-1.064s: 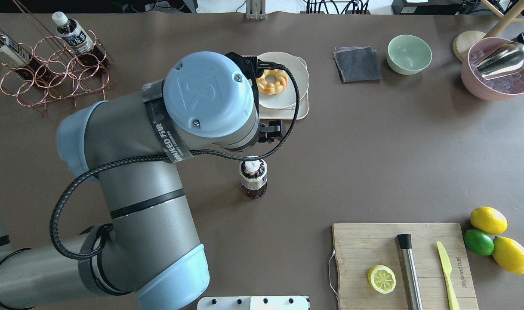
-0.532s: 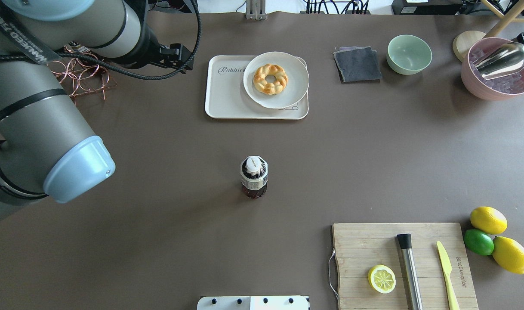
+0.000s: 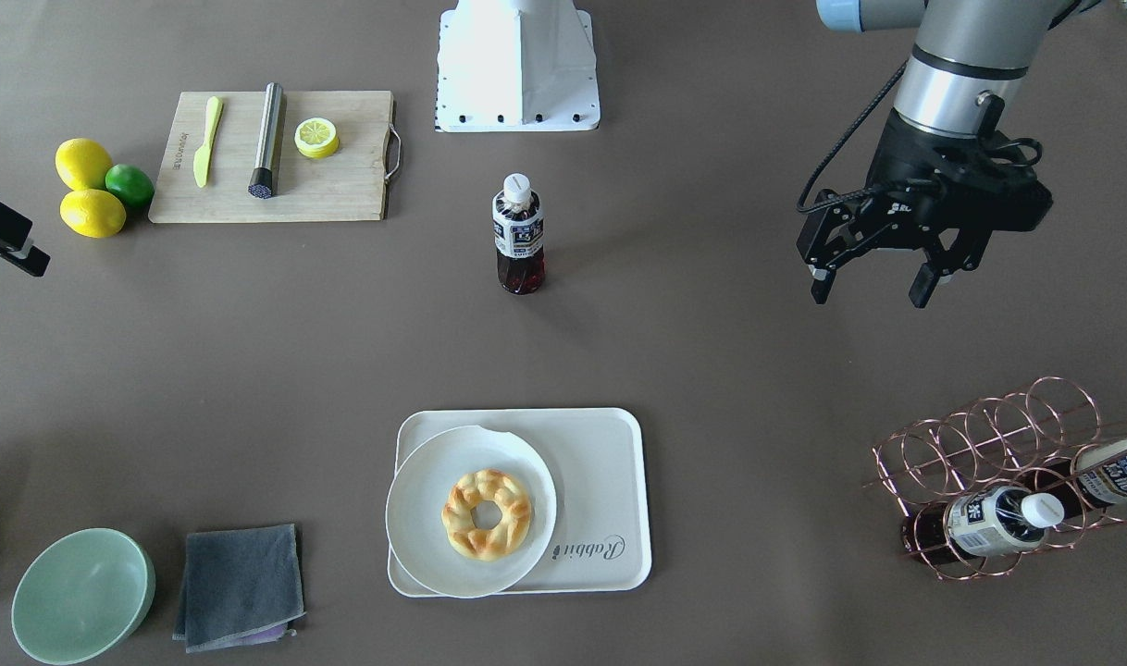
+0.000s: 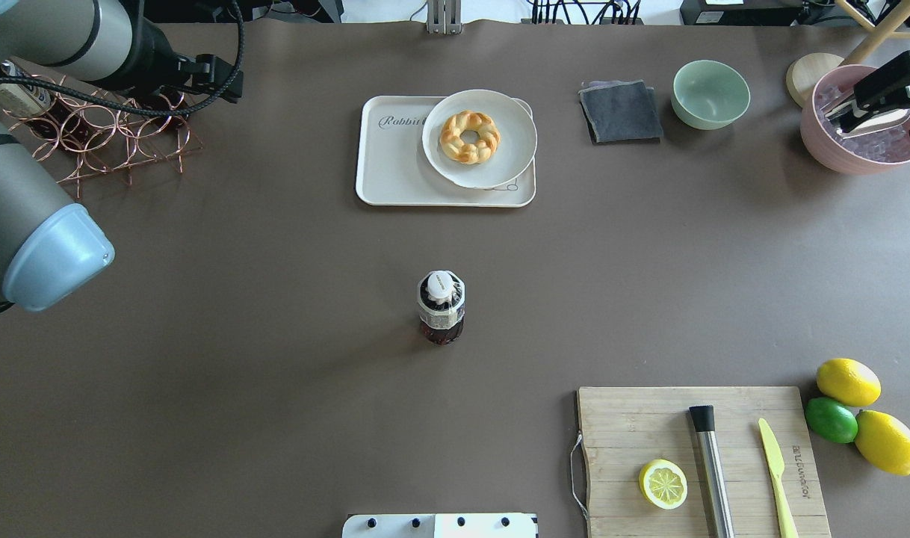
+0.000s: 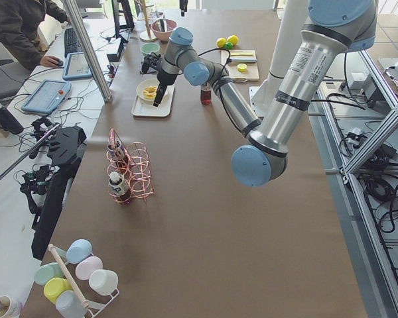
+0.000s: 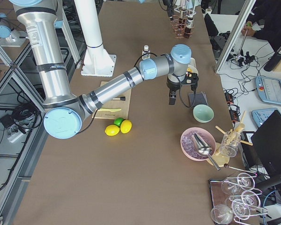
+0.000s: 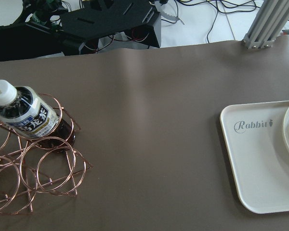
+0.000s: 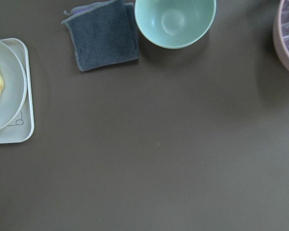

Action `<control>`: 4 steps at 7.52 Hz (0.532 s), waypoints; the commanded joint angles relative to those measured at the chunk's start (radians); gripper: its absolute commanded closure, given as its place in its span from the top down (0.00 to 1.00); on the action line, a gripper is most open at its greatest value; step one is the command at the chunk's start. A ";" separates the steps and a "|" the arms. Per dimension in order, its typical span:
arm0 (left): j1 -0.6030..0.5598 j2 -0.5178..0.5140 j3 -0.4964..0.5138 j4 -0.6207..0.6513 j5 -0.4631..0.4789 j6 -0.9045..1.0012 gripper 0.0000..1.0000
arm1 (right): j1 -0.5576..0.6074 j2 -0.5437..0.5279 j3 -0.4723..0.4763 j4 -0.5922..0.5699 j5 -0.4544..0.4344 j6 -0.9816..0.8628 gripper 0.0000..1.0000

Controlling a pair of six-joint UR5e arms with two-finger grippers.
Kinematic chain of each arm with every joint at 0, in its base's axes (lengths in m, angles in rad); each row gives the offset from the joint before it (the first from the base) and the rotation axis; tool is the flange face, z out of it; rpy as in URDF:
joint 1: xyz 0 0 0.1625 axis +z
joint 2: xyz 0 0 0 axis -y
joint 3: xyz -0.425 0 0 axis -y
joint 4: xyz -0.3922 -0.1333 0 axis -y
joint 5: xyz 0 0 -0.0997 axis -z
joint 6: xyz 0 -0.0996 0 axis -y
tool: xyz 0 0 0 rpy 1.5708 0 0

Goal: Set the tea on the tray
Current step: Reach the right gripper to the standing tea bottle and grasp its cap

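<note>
Upright on the bare table near its middle, white cap up: the tea bottle (image 4: 441, 302), well apart from the cream tray (image 4: 390, 175) and touched by neither gripper. On the tray's right part as seen from overhead, reaching just past the rim: a round white plate (image 4: 511, 146) carrying a ring-shaped pastry (image 4: 469, 137).

From the front-facing and left side views: the left gripper (image 3: 869, 298) in full, jaws spread wide and empty, raised above the table near the copper wire rack (image 3: 998, 435), with two more bottles (image 3: 989, 523) lying in that rack. From overhead, mostly masked by its own wrist and cable, at the rack's edge. From the left wrist camera, no jaws at all; just one racked bottle, the tray's corner and its "Rabbit" script.

From the right side view: the right gripper (image 6: 177, 100) pointing down, jaws apart with nothing between them, near the grey cloth (image 6: 197, 99) and green bowl (image 6: 203, 113). From overhead, cut off by the frame edge, in front of the pink bowl (image 4: 817, 146). From the front-facing view, only a black sliver at the left edge. From the right wrist camera, no jaws; cloth, green bowl, part of the plate and tray.

Label text on the bottles too small to read.
</note>
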State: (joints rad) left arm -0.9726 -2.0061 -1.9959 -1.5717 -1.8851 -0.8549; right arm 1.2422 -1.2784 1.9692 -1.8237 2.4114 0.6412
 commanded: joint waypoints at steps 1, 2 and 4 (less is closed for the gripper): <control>-0.186 0.200 -0.017 -0.017 -0.298 0.022 0.98 | -0.227 0.062 0.090 0.047 -0.142 0.197 1.00; -0.287 0.272 -0.014 -0.024 -0.331 0.207 0.98 | -0.300 0.089 0.091 0.128 -0.170 0.303 1.00; -0.438 0.374 0.064 -0.017 -0.406 0.561 0.98 | -0.401 0.170 0.091 0.150 -0.215 0.481 1.00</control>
State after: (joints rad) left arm -1.2696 -1.7193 -1.9948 -1.5906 -2.2188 -0.5635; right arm 0.9383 -1.1761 2.0561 -1.7041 2.2428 0.9711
